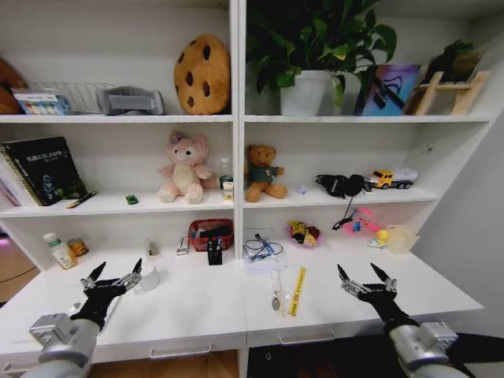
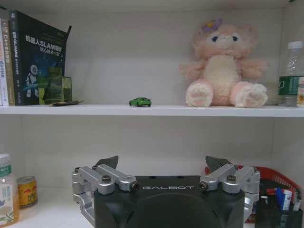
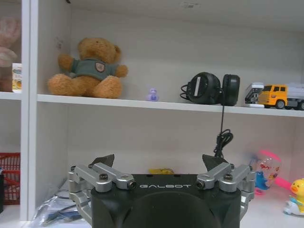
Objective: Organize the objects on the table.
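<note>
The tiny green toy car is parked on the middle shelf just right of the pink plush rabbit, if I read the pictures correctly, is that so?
Not quite: the tiny green toy car is on the middle shelf, but left of the pink plush rabbit, as the left wrist view shows.

Home study — desk [image 1: 197, 307], toy-filled shelving [image 1: 236, 118].

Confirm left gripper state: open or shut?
Open. The left gripper hangs over the table with jaws spread wide and nothing between them.
</note>
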You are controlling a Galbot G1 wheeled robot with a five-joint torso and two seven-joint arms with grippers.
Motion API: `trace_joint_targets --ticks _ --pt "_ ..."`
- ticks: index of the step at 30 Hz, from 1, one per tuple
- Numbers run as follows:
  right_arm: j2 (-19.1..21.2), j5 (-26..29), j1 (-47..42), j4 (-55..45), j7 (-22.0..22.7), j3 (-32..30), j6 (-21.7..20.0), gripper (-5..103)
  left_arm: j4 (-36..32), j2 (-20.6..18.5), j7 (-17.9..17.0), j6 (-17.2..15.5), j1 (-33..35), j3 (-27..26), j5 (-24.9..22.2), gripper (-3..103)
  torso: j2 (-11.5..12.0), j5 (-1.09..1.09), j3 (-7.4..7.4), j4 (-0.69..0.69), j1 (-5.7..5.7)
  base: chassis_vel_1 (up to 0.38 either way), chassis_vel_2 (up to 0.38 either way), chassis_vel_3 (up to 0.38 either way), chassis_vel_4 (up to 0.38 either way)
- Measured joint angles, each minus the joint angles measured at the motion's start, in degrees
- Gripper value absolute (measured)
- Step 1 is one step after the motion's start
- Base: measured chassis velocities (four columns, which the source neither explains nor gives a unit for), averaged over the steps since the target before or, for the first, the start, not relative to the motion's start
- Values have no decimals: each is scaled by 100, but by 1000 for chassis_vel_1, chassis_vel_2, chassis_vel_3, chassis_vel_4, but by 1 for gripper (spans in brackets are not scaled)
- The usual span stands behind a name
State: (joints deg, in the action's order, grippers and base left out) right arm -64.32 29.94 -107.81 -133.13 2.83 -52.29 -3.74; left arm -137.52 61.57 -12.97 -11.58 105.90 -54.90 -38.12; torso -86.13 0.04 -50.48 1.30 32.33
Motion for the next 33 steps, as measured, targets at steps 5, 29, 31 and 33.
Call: trace_joint_targets --ticks 5,29,31,33 --pt "0 0 1 3 -1 1 2 100 0 0 -1 0 0 0 0 100 0 -5 0 -1 0 241 248 -248 -224" --pt "1 0 4 6 -5 4 7 100 0 0 -2 0 0 0 0 100 0 -5 0 0 1 331 347 -343 -334" --pt "1 0 3 6 -5 3 7 100 1 0 -2 0 0 0 0 100 -1 -8 1 0 0 269 264 -241 -258" --pt "1 0 3 6 -5 4 8 100 1 0 -2 0 0 -1 0 100 -1 -5 0 -2 0 114 67 -132 -132"
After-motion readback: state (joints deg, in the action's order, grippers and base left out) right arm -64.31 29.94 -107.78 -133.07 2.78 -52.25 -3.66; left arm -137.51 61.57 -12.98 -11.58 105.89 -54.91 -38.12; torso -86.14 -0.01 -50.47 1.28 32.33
